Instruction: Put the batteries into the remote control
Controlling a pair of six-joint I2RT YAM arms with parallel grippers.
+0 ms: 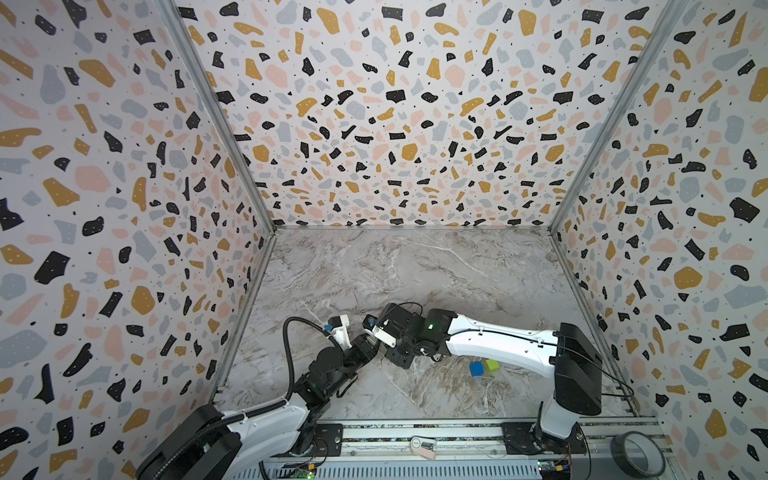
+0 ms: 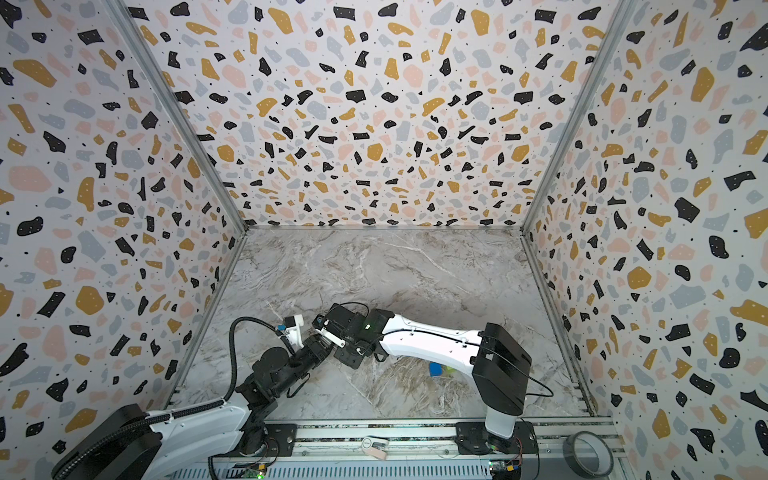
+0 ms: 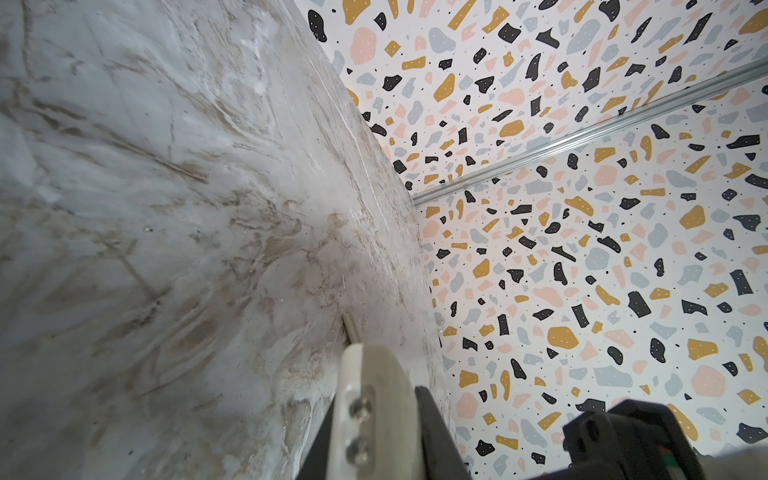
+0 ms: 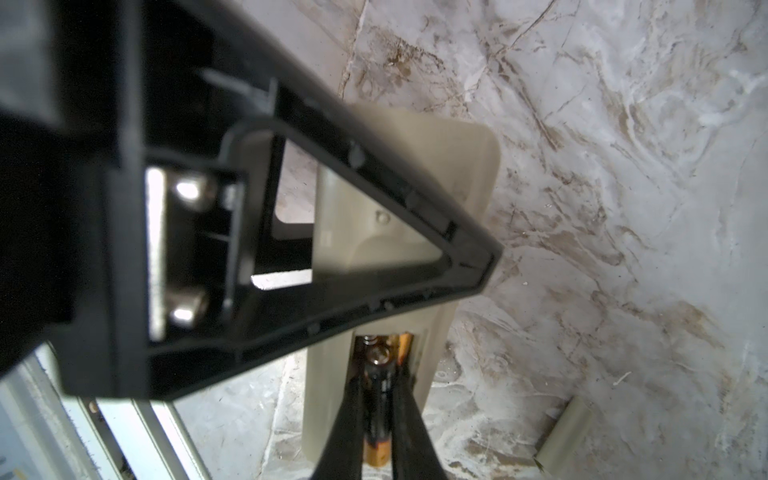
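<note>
**Battery pinched at the remote's open recess**

Grey-and-brown marbled tabletop [image 1: 415,270] fills the lower half of both top views, inside terrazzo-print walls. The white-and-black left arm [image 1: 266,424] and right arm [image 1: 498,340] meet at lower centre, hiding whatever lies beneath them.

In the right wrist view the slim cream-white plastic remote control [image 4: 465,166] runs down mid-frame on the marble. Its battery recess faces the camera, and a black triangular finger frame [image 4: 291,316] partly covers it.

The left gripper [image 1: 371,345] is closed; whether it clamps the remote cannot be told.

A small blue cube [image 1: 476,368] and a green cube [image 1: 491,365] sit just beside each other under the right arm, at lower right.

The right gripper [image 4: 380,374] has its dark fingers squeezed onto a thin black cylindrical battery [image 4: 377,399] with a copper end. The battery sits at lower centre, with its tip at the recess mouth.
</note>
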